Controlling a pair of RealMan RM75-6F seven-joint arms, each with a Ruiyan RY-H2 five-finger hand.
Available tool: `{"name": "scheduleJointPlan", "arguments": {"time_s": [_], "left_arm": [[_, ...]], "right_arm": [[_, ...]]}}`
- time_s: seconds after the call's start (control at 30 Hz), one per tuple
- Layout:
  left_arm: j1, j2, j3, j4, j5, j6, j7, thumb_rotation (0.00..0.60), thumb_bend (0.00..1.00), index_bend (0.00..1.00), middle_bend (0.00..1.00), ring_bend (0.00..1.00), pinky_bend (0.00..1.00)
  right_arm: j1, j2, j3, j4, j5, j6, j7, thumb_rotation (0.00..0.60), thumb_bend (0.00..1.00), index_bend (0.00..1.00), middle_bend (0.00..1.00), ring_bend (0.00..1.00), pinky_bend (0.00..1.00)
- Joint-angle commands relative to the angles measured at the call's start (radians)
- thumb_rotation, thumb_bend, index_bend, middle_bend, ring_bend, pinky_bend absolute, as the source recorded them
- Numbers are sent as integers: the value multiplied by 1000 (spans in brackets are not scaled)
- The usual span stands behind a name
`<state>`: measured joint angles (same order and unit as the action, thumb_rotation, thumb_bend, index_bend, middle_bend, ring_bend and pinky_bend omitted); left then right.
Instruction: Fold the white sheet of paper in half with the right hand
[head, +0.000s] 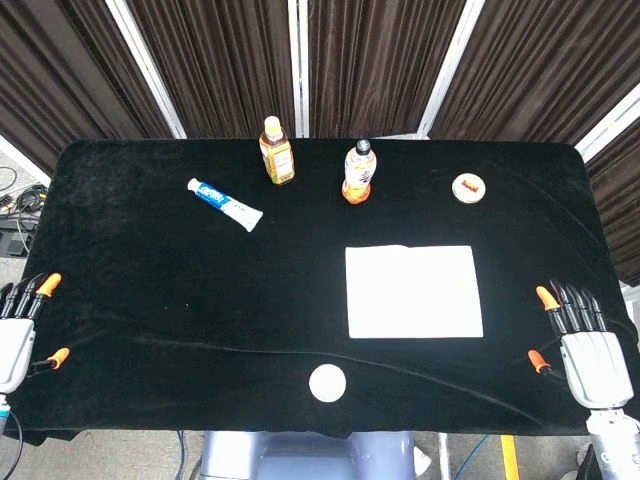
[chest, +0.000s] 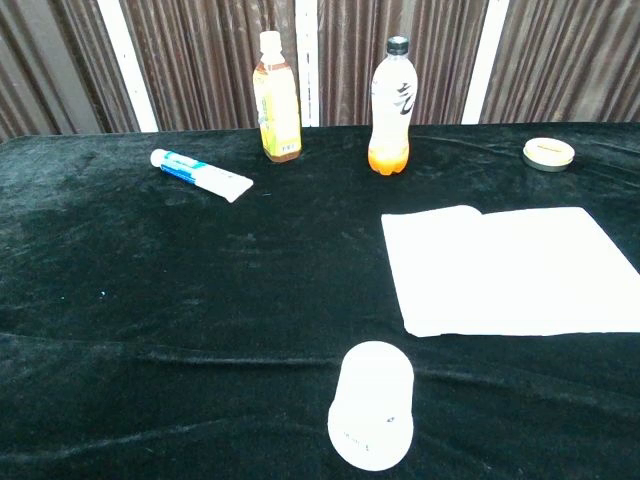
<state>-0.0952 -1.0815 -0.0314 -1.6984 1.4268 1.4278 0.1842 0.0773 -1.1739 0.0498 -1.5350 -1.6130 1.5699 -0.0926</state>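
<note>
One camera sits high, up at head height, looking steeply down on the whole black table (head: 150, 290) from its near edge to the curtains (head: 220, 60) behind, wide enough to catch both hands at the outer edges. The other sits lower, at the chest, close to the near edge and facing slantwise down across the cloth toward those curtains. Both take in the white sheet of paper (head: 413, 291), the two bottles (chest: 278, 97), the toothpaste tube (chest: 200, 174) and the white cup (chest: 371, 418).

Thing: white sheet of paper (head: 413, 291)
Pose: flat on the black cloth, unfolded, edges roughly square to the table
Far-left corner: seemingly slightly lifted or curled
Place: right of centre, nearer the near edge
</note>
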Motion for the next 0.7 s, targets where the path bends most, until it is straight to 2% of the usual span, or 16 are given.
{"name": "scheduleJointPlan", "arguments": {"time_s": [0.03,0.7], "left_arm": [[0,0,-2,2,-6,-2,-2,600,167,0,0,0,0],[6,8,1,-11,-12,6,4,600,171,0,0,0,0]], "right_arm": [[1,-3,-2,0,0,-4,-4,600,113,0,0,0,0],[7,-16,-9,5,-7,-21,-8,600,112,0,0,0,0]]}}
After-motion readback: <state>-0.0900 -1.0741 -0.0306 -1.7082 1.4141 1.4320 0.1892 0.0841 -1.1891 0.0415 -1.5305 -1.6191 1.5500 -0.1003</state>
